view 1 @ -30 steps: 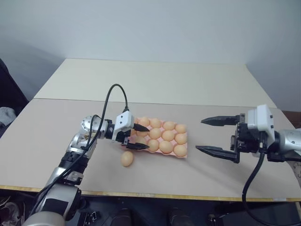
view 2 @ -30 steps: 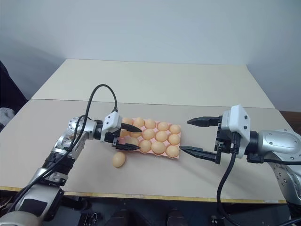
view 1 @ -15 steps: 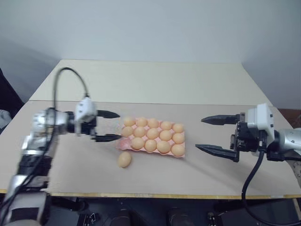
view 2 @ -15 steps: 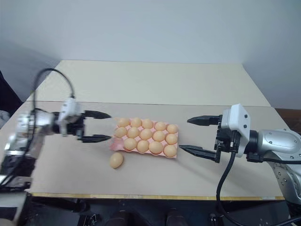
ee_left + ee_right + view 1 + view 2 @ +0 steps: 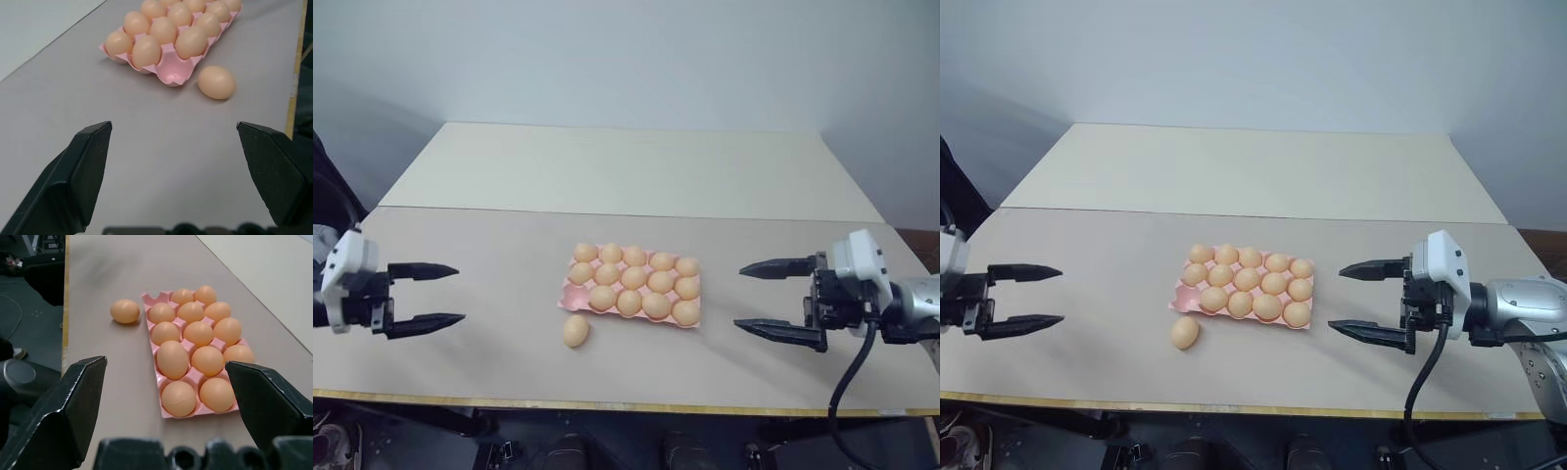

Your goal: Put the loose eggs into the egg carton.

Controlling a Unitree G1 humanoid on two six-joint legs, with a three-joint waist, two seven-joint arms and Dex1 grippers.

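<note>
Now we start with the surface (image 5: 509, 264): it carries the egg carton (image 5: 570, 290) near its middle, and the camera has barely shifted, so the changes are real moves. A second ago our left gripper (image 5: 424, 295) hung right over the carton's near-left corner; since then it has swept out to 9 o'clock and sits well apart from everything, jaws spread and holding nothing. Our right gripper (image 5: 771, 297) has drifted only a little, waiting at 3 o'clock of the carton with its jaws spread wide and empty too.

From the left wrist view, the carton holds fourteen eggs, with one bare cup (image 5: 172, 75) at the near-left corner. One loose egg (image 5: 576, 330) lies on the surface at about 7 o'clock of the carton, just beside that bare cup and not touching the tray — it has not moved over the last second.

We judge the task one egg short of done. The left arm's retreat means no placement came of that visit — so a fresh approach to the loose egg is still needed, and since it can roll, we would close on it gently.
</note>
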